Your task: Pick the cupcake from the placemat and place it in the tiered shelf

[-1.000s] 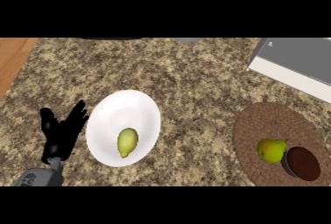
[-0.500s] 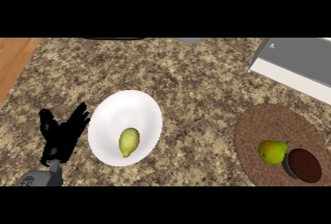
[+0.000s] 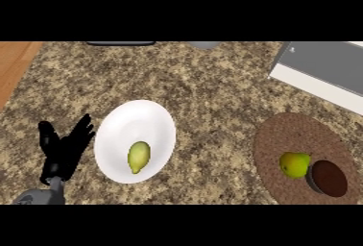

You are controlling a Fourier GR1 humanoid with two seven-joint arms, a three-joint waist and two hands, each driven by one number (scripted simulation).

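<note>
You are at the very start: nothing of the task is done as far as the head view shows. The cupcake (image 3: 329, 178), a dark brown round, sits on the round brown placemat (image 3: 284, 132) at the right of the counter (image 3: 212, 81), toward the mat's lower right. It touches, or nearly touches, a green pear-like fruit (image 3: 294, 164) lying just to its left on the same mat.

Your left hand (image 3: 62, 153) shows at the lower left, just beside the white plate (image 3: 142, 120), its fingers straight and spread, pointing up, holding nothing. It rests there, well apart from the cupcake. Your right hand does not show at all, so you cannot say anything of its fingers.

The plate carries 1 yellow-green fruit (image 3: 138, 157), a distractor you can leave alone.

The pale grey and white structure (image 3: 312, 79) at the upper right corner is probably the tiered shelf, though only part of it is in view and you cannot tell its levels from here.

All 3 steps are left: reach the cupcake, lift it off the mat, and set it in the shelf. The right hand is likely the better choice, since mat and shelf both lie on that side. Mind the green fruit when you close on the cupcake, as it sits so close that it may get nudged.
</note>
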